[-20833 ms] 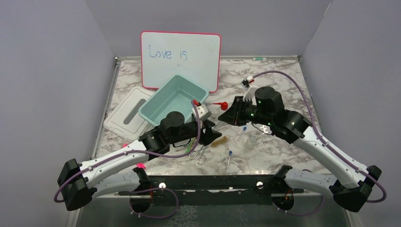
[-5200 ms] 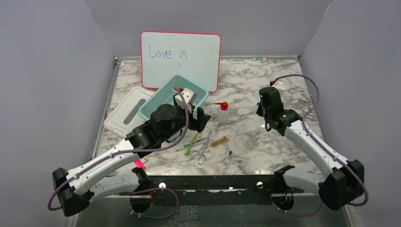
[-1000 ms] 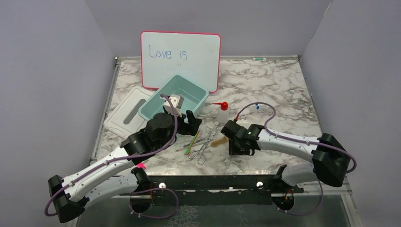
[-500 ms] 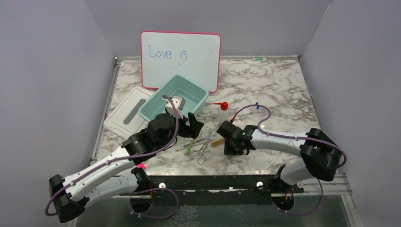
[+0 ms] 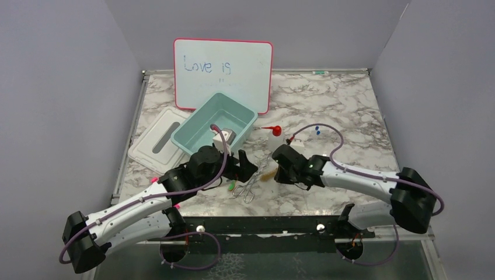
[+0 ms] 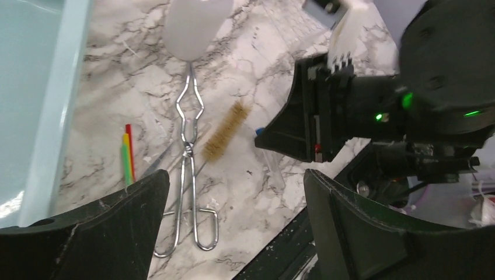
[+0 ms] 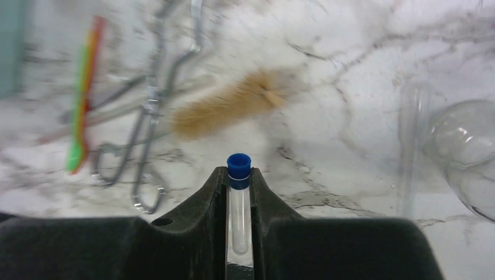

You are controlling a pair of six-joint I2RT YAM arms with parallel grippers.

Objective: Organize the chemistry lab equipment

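Observation:
My right gripper (image 7: 239, 192) is shut on a blue-capped clear tube (image 7: 239, 204), held just above the marble near the brown bristle brush (image 7: 233, 105). In the top view it (image 5: 275, 165) faces my left gripper (image 5: 247, 166). My left gripper (image 6: 233, 233) is open and empty, hovering over the metal tongs (image 6: 190, 151) and the brush (image 6: 223, 131). The white squeeze bottle (image 5: 274, 142) with its red nozzle stands behind them. The small glass flask (image 7: 467, 151) and another clear tube (image 7: 408, 134) lie to the right of my right gripper. Two blue caps (image 5: 316, 129) show by the right arm's cable.
A teal bin (image 5: 192, 131) stands behind my left arm, with its white lid (image 5: 157, 140) to its left. The pink-framed whiteboard (image 5: 223, 73) leans at the back. A green and red stick (image 6: 126, 157) lies beside the tongs. A pink marker (image 5: 174, 204) lies under the left arm.
My left gripper has moved down and slightly left, over the tongs. My right gripper has moved down and toward the front edge and now has the tube in it.

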